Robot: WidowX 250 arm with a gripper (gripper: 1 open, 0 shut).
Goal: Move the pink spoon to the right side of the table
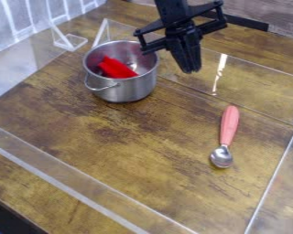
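Observation:
The pink spoon (225, 134) lies flat on the table (124, 146) toward the right, its salmon handle pointing away and its shiny metal bowl nearest the front. My gripper (190, 64) hangs in the air above the table's back middle, to the right of the steel pot. Its dark fingers point down, pressed together with nothing between them. It is well apart from the spoon, up and to the left of it.
A steel pot (118, 73) holding a bright red object (114, 67) stands at the back left. Clear acrylic walls (45, 38) edge the tabletop on the left, front and right.

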